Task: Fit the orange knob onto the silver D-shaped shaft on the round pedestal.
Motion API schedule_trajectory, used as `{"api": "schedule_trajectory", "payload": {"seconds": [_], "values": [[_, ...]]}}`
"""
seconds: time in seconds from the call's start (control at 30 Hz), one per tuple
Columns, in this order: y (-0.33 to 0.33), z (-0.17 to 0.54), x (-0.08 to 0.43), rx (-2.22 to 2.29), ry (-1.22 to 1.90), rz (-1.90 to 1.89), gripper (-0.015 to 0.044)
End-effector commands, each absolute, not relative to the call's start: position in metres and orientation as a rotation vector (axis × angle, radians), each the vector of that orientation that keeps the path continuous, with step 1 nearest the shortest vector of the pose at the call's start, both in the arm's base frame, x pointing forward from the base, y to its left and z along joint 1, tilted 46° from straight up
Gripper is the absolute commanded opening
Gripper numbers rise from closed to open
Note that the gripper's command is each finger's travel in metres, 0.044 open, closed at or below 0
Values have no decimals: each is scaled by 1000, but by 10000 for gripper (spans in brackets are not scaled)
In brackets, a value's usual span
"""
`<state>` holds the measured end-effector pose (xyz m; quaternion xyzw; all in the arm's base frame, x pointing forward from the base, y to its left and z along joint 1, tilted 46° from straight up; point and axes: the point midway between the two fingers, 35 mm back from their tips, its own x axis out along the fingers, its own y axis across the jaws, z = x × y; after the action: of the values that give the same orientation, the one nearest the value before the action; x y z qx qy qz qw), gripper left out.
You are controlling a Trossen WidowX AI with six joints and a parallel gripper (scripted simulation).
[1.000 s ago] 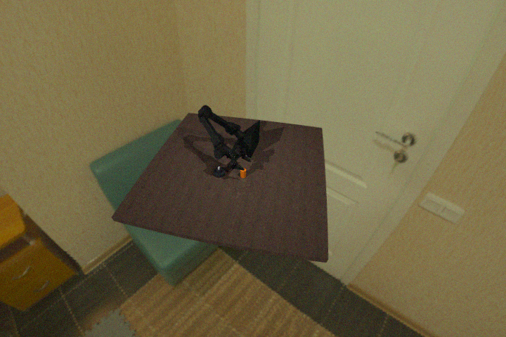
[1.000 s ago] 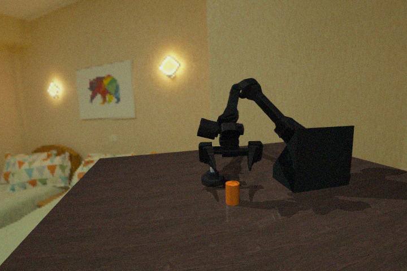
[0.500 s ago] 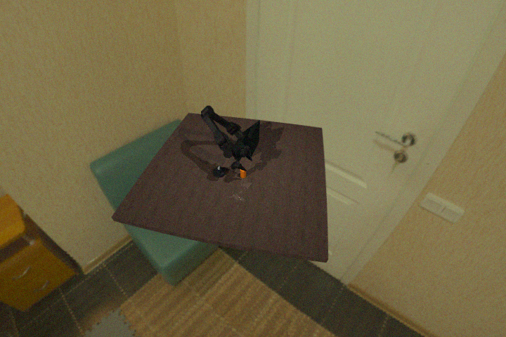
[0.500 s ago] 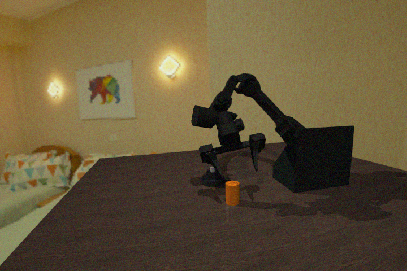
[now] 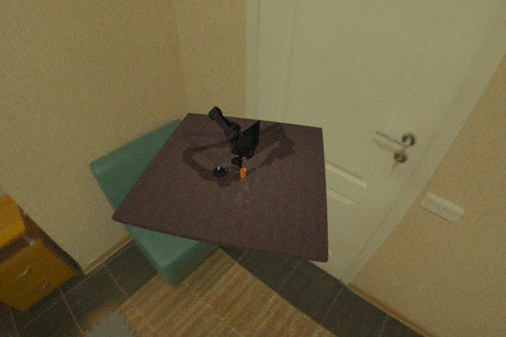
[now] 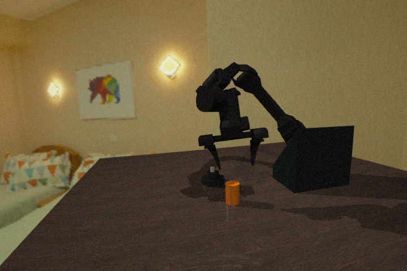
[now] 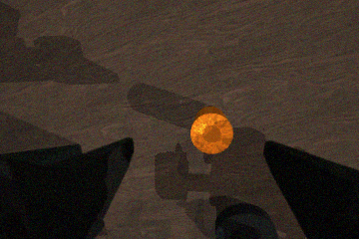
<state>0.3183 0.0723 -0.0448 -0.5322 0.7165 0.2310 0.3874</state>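
The orange knob (image 5: 242, 173) (image 6: 232, 193) (image 7: 211, 133) stands upright on the table; its underside and hole are hidden. The round black pedestal (image 5: 218, 173) (image 6: 212, 180) is close by it, with the silver shaft (image 5: 218, 168) (image 6: 212, 169) pointing up, bare. In the wrist view a dark round shape at the bottom edge looks like the pedestal (image 7: 246, 224). The shaft's flat side cannot be made out. My gripper (image 6: 236, 166) (image 7: 197, 145) is wide open and empty, pointing down. Its fingertips are above the table, higher than the knob's top. The knob shows between and beyond the fingers in the wrist view.
The dark brown table (image 5: 277, 214) (image 6: 146, 223) carries everything. The arm's black base block (image 5: 250, 140) (image 6: 319, 160) stands behind and to the right of the knob in the exterior view. Shadows of the arm fall around the knob and pedestal.
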Motion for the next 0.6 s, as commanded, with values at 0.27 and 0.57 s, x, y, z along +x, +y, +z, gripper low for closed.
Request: {"api": "schedule_trajectory", "payload": {"seconds": [0.27,0.57], "values": [[83,-31,326,-1507,1843,467,440],[82,-31,325,-1069,1762,-120,440]]}}
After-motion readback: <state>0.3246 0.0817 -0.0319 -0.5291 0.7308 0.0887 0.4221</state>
